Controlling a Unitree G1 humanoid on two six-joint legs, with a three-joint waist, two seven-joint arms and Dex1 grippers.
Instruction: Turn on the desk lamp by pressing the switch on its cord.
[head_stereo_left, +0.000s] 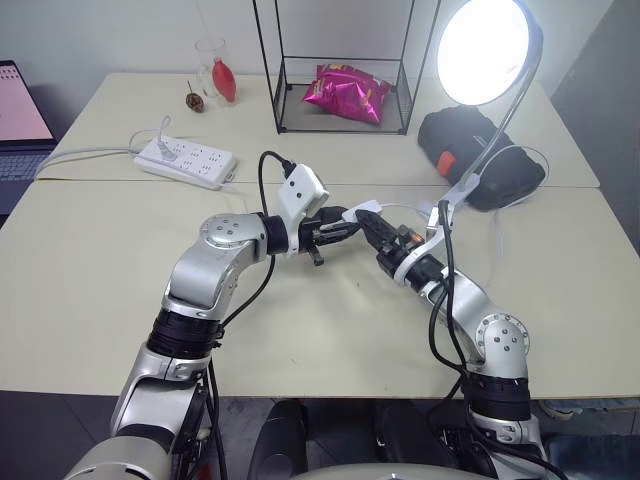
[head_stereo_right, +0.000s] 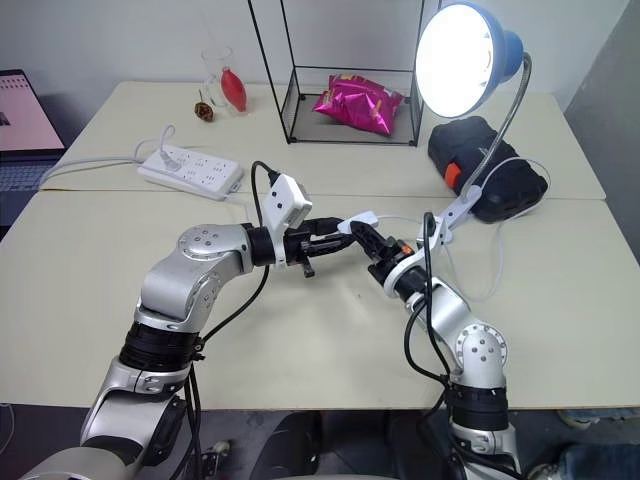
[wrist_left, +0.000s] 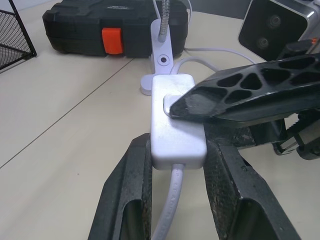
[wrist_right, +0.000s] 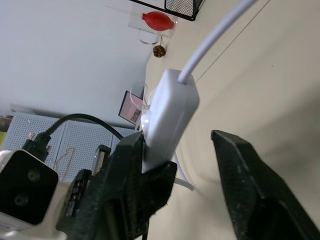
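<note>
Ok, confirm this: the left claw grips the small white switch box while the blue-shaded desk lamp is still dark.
Not dark: the right eye view shows the blue-shaded desk lamp glowing. The left claw does grip the small white switch box.

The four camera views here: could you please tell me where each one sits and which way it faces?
Left eye view: on the head, looking down over the table; both arms show.
Right eye view: its stereo twin, same scene, lit desk lamp.
Left wrist view: along the left gripper, shut on the switch.
Right wrist view: along the right gripper, one finger against the switch.
Shared: the switch and cord.
</note>
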